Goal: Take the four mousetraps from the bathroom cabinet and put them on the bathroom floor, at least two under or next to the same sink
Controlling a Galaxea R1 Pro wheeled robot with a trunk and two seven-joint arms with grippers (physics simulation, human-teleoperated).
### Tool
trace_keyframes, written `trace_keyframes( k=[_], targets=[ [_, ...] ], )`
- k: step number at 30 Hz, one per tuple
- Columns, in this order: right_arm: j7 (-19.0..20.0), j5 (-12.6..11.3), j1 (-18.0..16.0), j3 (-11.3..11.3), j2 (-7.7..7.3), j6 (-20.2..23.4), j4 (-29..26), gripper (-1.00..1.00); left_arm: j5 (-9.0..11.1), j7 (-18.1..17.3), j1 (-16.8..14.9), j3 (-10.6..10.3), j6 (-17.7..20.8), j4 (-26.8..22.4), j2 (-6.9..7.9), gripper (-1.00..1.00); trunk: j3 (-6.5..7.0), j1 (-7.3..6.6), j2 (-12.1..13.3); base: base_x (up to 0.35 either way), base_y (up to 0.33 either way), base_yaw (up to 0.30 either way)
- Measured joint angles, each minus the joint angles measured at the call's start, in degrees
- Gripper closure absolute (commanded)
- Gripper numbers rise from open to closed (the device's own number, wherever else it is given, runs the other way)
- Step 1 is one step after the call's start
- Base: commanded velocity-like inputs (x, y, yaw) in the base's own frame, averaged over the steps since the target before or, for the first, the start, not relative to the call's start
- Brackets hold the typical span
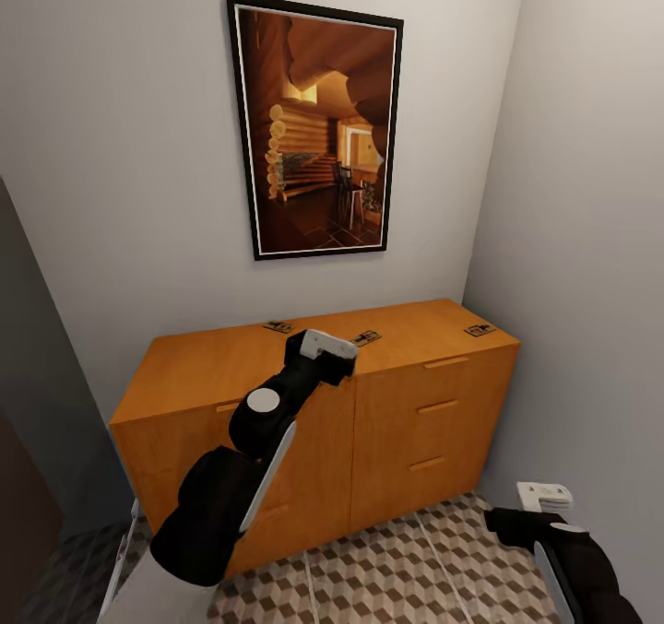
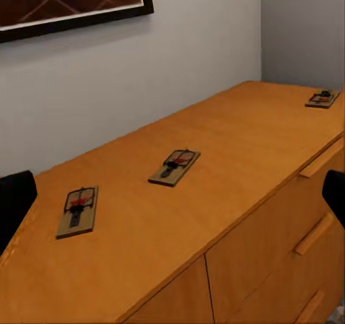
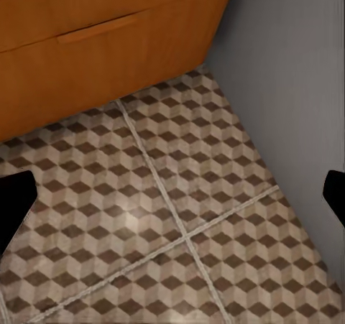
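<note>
**Spotter:** Since your left gripper has its two black fingertips spread wide at the picture edges with nothing between them, you are set up for a grab, not carrying anything. It hangs over the front edge of the orange-brown wooden cabinet, tilted along the flat top.

**Operator:** And the traps?

**Spotter:** You have three small flat brown mousetraps on that top: the nearest mousetrap close to the back wall, the middle mousetrap further along, the far mousetrap by the corner. I judge they are scattered over the top, with bare wood between them. A fourth I cannot find.

**Operator:** Room to move?

**Spotter:** Your right gripper is equally spread and empty, aimed at the cube-patterned tiled floor beside the grey side wall. That wall hems you in; the black-framed picture hangs well above the cabinet.
</note>
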Motion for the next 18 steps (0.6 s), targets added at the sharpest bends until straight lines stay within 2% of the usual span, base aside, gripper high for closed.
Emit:
trace_keyframes(
  k=[7,8,10,13,18],
  targets=[
    [-0.1,0.1,-7.3,-0.4,-0.39,4.9,-0.1,-1.0,2.2,0.2,-7.5,0.9,6.0,0.3,0.0,-1.0,0.0,0.0,0.0,0.0,0.0,0.0],
    [-0.1,0.1,-7.3,-0.4,-0.4,4.9,-0.1,-1.0,2.2,0.2,-7.5,0.9,6.0,0.3,0.0,-1.0,-0.01,0.0,0.0,0.0,0.0,0.0],
    [-0.1,0.1,-9.8,-0.5,-0.42,6.5,0.0,-1.0,2.5,0.2,-9.2,1.9,7.8,0.5,0.0,-1.0,0.0,0.0,0.0,0.0,0.0,0.0],
    [-0.1,0.1,-13.9,-0.5,-0.44,9.1,0.0,-1.0,2.8,0.2,-11.3,5.0,10.0,1.1,0.01,-1.0,0.0,0.0,0.0,0.0,0.0,0.0],
    [-0.1,0.0,-21.8,-0.4,-0.33,12.1,0.2,-1.0,3.1,-0.1,-14.8,12.5,12.1,3.8,0.01,-1.0,0.0,0.0,0.0,0.0,0.0,0.0]
  ],
)
